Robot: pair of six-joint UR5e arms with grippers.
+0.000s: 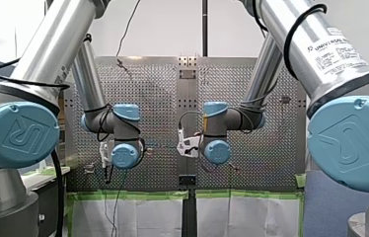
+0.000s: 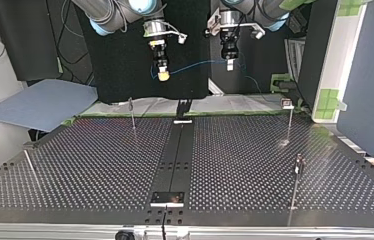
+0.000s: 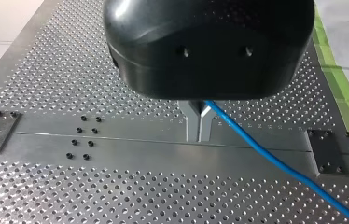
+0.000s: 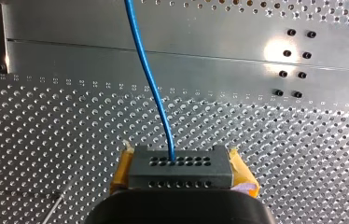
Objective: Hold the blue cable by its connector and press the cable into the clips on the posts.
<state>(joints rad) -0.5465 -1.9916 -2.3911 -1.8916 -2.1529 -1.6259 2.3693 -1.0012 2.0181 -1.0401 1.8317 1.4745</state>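
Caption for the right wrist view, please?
Right claw clamps the dark connector; blue cable runs ahead over the perforated table.

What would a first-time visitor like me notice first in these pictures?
A bright blue cable hangs stretched above the perforated table. My right gripper clamps its dark connector between yellow pads; my left gripper pinches it further along with metal fingers.
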